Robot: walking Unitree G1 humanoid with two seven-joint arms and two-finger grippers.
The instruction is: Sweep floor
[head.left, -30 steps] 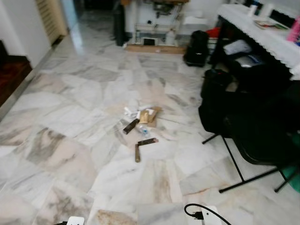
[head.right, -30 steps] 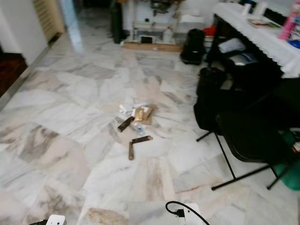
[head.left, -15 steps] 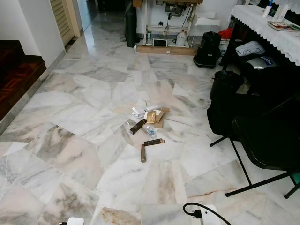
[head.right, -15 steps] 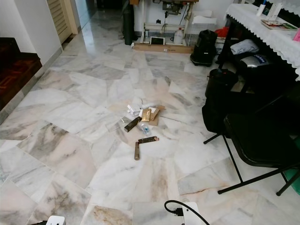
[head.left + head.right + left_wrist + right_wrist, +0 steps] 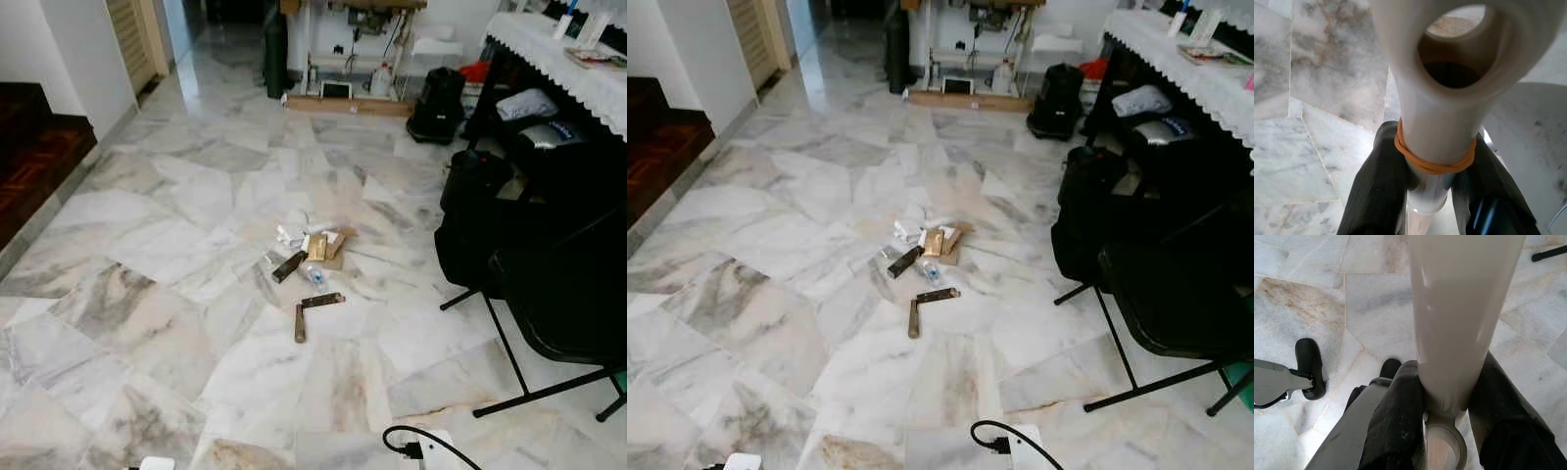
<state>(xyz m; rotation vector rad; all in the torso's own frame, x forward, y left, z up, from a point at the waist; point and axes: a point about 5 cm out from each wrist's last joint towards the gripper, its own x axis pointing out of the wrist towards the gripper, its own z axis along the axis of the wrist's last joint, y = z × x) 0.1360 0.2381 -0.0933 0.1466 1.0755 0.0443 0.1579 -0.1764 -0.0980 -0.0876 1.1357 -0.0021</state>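
Head views: since half a second ago my camera has tilted up slightly; the small heap of cardboard and wrapper litter (image 5: 309,257) lies unmoved on the grey-veined white marble floor (image 5: 147,323), beside the black folding chair (image 5: 568,313).

Left wrist view: my left gripper (image 5: 1432,188) is clamped on a beige plastic handle with an orange rubber band (image 5: 1449,98), possibly the dustpan's.

Right wrist view: my right gripper (image 5: 1445,418) clasps a beige broom pole (image 5: 1462,313) upright above the floor.

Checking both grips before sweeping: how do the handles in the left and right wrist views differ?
The left handle ends in a hanging hole and wears an orange rubber band; the right handle is a plain, smooth tube without a band. Both are pale beige, each clamped between its gripper's black fingers, left gripper and right gripper.
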